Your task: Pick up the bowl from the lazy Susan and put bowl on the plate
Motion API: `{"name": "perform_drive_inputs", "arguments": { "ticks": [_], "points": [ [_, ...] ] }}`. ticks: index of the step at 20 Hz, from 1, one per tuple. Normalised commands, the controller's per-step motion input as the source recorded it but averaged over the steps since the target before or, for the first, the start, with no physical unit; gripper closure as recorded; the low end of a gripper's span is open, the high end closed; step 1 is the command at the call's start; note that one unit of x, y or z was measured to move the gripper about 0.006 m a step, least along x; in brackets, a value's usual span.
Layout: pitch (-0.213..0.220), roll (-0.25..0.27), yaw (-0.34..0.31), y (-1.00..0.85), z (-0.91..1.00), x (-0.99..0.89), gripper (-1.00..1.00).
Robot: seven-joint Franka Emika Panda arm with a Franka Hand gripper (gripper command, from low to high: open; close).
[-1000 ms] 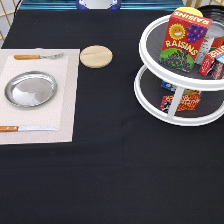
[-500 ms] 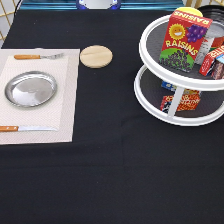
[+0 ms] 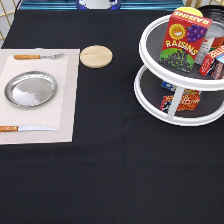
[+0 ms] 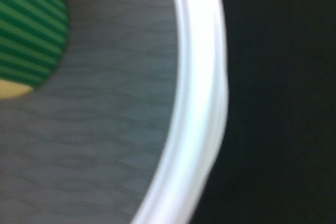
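Gripper absent from the exterior view, finger state untellable — wrist camera close over the white two-tier lazy Susan [image 3: 150, 107] rim; glossy black bowl [image 3: 216, 11] barely showing behind its top tier; shiny silver plate [image 3: 31, 89] bare — approach best kept slow, clear of the raisin box [image 3: 184, 40].

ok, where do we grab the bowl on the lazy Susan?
Probably its rim, from above: the bowl is shallow and sits on the lazy Susan top tier, mostly hidden behind the raisins box, which blocks a side approach. The gripper is not in the exterior view.
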Motion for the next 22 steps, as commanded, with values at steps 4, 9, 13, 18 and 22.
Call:
{"name": "perform_drive_inputs", "arguments": {
  "ticks": [4, 9, 13, 18, 22],
  "points": [
    [0.043, 0.14, -0.076, 0.35, 0.04, 0.49, -1.0],
    [0.003, 0.143, -0.072, 0.24, -0.01, 0.4, -1.0],
    [-0.018, 0.216, -0.071, 0.0, -0.1, 0.24, -1.0],
    [-0.113, 0.203, -0.018, 0.0, -0.24, 0.05, -1.0],
    [-0.196, 0.146, 0.002, -0.01, -0.41, 0.0, -1.0]
  ]
}}
